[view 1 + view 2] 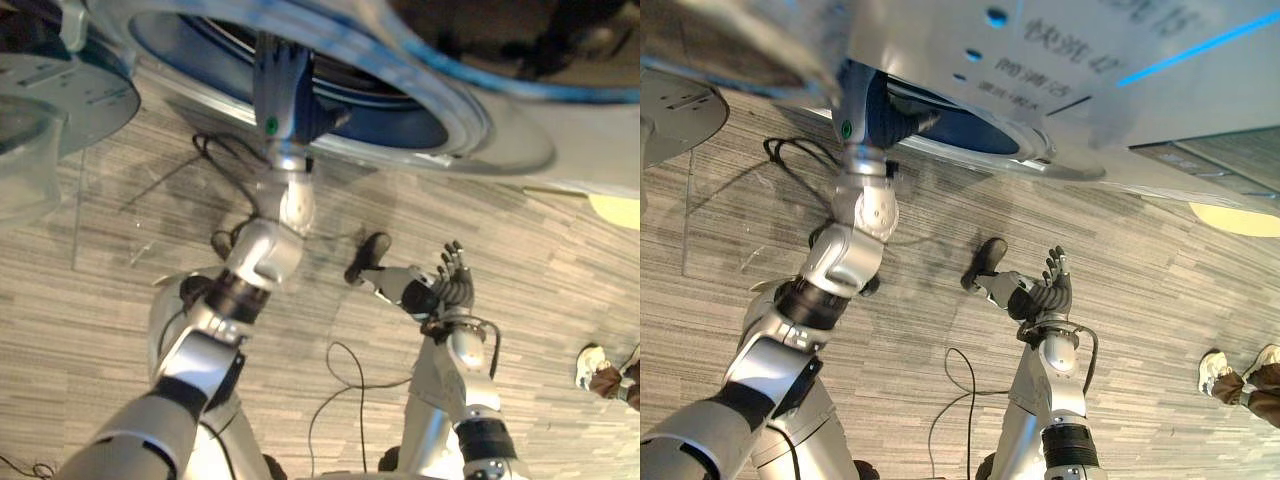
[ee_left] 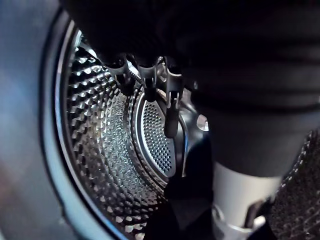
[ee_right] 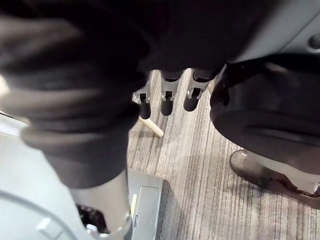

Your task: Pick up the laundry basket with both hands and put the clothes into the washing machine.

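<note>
Right hand (image 1: 452, 283) open and empty, low over the floor (image 1: 540, 300) | left hand (image 1: 283, 82) loose, holding nothing, inside the drum (image 2: 100, 150) of the washing machine (image 1: 1040, 60) | cannot tell where clothes lie | best: pull straight out, not bumping the rim (image 1: 470, 110).

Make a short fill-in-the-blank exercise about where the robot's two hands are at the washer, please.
1. The left hand reaches inside the ____ of the washer.
2. The right hand holds ____ above the floor.
3. At the robot's right, a person's ____ stands on the floor.

Missing words: drum; nothing; shoe.
</note>
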`<state>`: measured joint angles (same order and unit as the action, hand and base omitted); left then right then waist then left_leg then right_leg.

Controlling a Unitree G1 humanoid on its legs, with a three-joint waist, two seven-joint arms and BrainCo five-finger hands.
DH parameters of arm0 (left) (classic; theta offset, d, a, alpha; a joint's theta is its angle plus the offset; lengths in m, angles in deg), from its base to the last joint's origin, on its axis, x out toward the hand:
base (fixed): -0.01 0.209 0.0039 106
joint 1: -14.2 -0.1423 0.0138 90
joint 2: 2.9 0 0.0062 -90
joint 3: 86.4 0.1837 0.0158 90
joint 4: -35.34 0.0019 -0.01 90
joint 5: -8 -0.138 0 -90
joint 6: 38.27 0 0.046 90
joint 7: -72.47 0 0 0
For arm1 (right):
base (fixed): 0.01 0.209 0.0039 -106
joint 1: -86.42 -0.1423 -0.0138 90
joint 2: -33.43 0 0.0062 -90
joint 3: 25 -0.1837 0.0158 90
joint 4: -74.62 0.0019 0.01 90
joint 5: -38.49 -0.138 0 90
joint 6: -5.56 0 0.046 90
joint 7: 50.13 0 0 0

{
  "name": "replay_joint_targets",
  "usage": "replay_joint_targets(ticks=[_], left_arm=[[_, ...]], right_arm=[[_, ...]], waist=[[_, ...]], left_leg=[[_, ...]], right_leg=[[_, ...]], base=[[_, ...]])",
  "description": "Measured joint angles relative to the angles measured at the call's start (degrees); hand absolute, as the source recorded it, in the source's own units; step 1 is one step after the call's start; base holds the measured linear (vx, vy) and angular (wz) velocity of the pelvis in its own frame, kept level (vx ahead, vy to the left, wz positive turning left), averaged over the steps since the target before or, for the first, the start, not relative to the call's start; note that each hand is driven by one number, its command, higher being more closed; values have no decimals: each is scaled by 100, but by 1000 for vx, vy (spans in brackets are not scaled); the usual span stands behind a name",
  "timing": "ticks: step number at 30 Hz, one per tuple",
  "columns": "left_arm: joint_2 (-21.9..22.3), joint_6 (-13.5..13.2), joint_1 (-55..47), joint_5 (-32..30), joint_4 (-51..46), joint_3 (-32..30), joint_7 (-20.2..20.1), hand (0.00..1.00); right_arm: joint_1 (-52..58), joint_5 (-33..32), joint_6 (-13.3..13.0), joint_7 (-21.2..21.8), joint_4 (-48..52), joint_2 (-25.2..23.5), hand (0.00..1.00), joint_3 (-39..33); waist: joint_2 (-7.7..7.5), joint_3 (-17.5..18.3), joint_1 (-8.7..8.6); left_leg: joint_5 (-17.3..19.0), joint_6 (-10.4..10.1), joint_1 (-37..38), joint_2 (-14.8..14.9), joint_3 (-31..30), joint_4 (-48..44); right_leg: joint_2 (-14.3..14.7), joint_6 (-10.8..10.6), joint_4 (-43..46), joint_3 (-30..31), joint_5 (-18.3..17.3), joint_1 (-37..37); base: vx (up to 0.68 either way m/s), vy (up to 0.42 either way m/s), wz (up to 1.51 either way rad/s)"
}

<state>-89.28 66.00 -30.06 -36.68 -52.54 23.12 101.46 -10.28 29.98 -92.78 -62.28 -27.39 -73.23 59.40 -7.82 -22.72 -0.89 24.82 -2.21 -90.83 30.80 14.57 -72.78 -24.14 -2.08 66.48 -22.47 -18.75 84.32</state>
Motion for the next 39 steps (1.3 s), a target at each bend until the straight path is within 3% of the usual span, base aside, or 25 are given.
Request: replay_joint_targets(ticks=[5, 10, 13, 14, 15, 16, 17, 20, 25, 30, 32, 36, 39], left_arm=[[-29, -260, -681, -52, -767, -625, 488, 0], [-404, -638, -1842, -84, -1815, -1391, 1136, 0], [-476, -902, -2831, -31, -2247, -1599, 1273, 0], [-382, -1029, -3208, 62, -2374, -1618, 1299, 0], [-297, -1081, -3364, 133, -2420, -1614, 1310, 0], [-226, -1148, -3607, 203, -2534, -1615, 1325, 0], [-229, -1213, -3675, 237, -2563, -1610, 1345, 0], [-99, -1495, -4150, 518, -2654, -1555, 1349, 0], [257, -1719, -4906, 823, -2449, -1456, 1052, 0], [528, -1742, -5187, 1167, -2148, -1463, 670, 0], [575, -1758, -5270, 1446, -1968, -1480, 395, 0], [617, -1922, -5558, 2025, -1950, -1513, -75, 0], [685, -2041, -5775, 2347, -1875, -1488, -545, 0]], right_arm=[[94, -58, -40, 137, -2, 225, 0, 180], [206, -114, -203, 243, -7, 355, 0, 199], [296, -118, -258, 259, -4, 370, 0, 195], [373, -124, -267, 293, -6, 460, 0, 210], [410, -127, -282, 288, -13, 504, 0, 204], [444, -177, -282, 295, -14, 573, 0, 194], [455, -184, -291, 325, -10, 589, 0, 197], [474, -217, -279, 335, -75, 646, 0, 156], [473, -213, -272, 305, -138, 790, 0, 142], [467, -212, -226, 182, -144, 897, 0, 125], [467, -213, -65, 103, -336, 901, 0, 126], [490, -157, 225, 93, -953, 895, 0, 205], [735, 19, 421, 123, -1557, 857, 0, 367]], waist=[[-12, -39, 65], [56, -85, 213], [65, -97, 237], [178, -119, 407], [190, -69, 508], [113, -22, 491], [148, -15, 475], [130, 54, 504], [134, 43, 528], [215, -329, 637], [293, -397, 642], [296, -398, 620], [335, -366, 610]], left_leg=[[-31, -59, 32, -99, -38, 59], [-39, -73, 44, -133, -57, 85], [-70, -111, 1, -131, -140, -257], [-18, -80, 25, -228, -703, -829], [374, -94, 234, -272, -828, -659], [490, -11, 239, -398, -826, -771], [490, -13, 200, -400, -829, -777], [467, -51, 163, -404, -873, -736], [393, -98, 212, -509, -966, -763], [328, -129, 749, -571, -974, -663], [257, -158, 1317, -590, -887, -427], [1, -282, 2626, -643, -600, 433], [-450, -476, 3928, -805, -459, 1629]], right_leg=[[-1, 1, 4, 30, -1, -1], [-1, 0, -13, 24, -1, 1], [-64, 91, 218, 64, -54, 4], [-16, 94, 295, 28, -56, -1], [6, 88, 367, 6, -48, 7], [-120, 230, 589, 73, -54, 54], [-153, 267, 609, 82, -71, 90], [-185, 275, 692, 32, -190, 101], [-300, 326, 926, 25, -357, 31], [-314, 392, 975, 28, -408, -470], [-311, 394, 843, 20, -409, -975], [-180, 395, 198, -124, -400, -2117], [-10, 407, -671, -543, -304, -3472]], base=[[-35, -19, 6], [-29, -5, 0], [-5, -16, 7], [35, 23, -42], [37, 71, -41], [22, 51, -7], [-2, -8, 25], [-7, -74, 15], [3, -74, 21], [14, -75, 16], [42, -80, 20], [79, -116, 13], [82, -197, 36]])
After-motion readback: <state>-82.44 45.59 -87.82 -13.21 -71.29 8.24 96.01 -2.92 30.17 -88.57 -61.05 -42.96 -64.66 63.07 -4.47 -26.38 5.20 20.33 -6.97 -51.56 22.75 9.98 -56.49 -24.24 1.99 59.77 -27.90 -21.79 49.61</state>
